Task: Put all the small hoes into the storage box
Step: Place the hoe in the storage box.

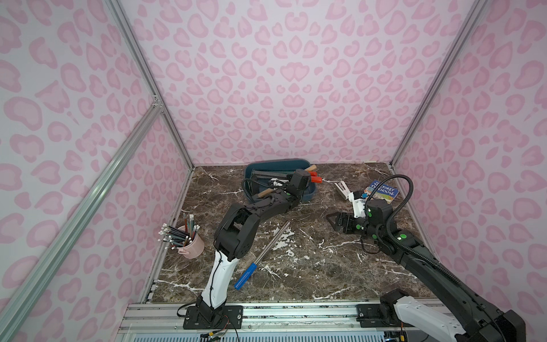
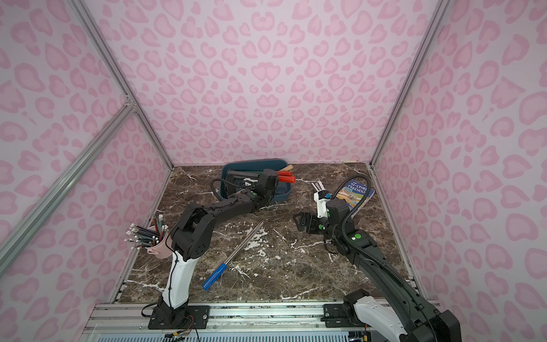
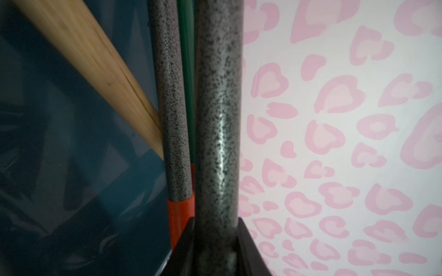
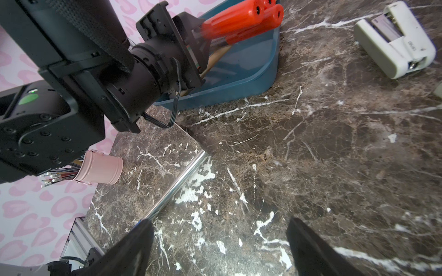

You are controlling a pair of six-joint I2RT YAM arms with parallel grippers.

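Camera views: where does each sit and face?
Top views: overhead, behind the robot, looking down at the table; both arms show.
Left wrist: on the left arm, facing along the small hoe in its jaws.
Right wrist: on the right arm, facing the table and left arm; open jaws show.
Shared: all show the storage box.

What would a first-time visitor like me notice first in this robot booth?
Probably the pink heart-spotted walls all around a dark marble table. Next, the left gripper, over the teal storage box at the back, is shut on a speckled grey shaft. The right gripper hangs open over the table near a blue-handled metal rod.
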